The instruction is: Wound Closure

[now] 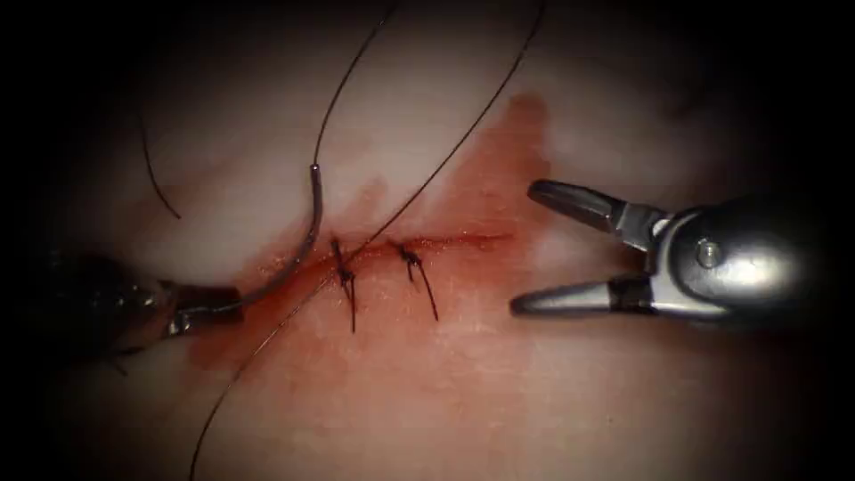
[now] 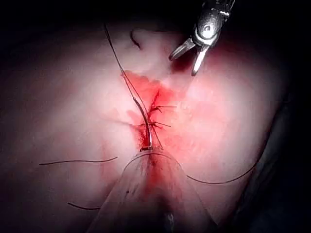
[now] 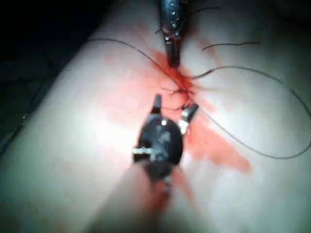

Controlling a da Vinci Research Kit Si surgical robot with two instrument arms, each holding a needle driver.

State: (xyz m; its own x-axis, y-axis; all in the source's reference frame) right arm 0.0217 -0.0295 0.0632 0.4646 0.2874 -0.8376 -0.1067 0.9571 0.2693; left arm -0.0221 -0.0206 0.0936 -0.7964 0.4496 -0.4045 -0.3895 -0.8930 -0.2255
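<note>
Your left tool's fingers (image 1: pixel 207 309) clamp the curved steel needle (image 1: pixel 303 245) near its tip; your right tool's fingers (image 1: pixel 534 248) gape wide, empty, right of the knotted dark stitches (image 1: pixel 346 272).

red fluid (image 1: pixel 481 191): broad smear, widest toward the upper right
cut thread end (image 1: pixel 151 178): loose, curved, far left

Your tissue (image 1: pixel 499 392) carries everything: red fluid (image 1: pixel 481 191) spreads around the cut (image 1: pixel 445 240), two knotted stitches (image 1: pixel 346 272) cross that cut, and loose thread (image 1: pixel 258 352) trails over the tissue left of it.
</note>
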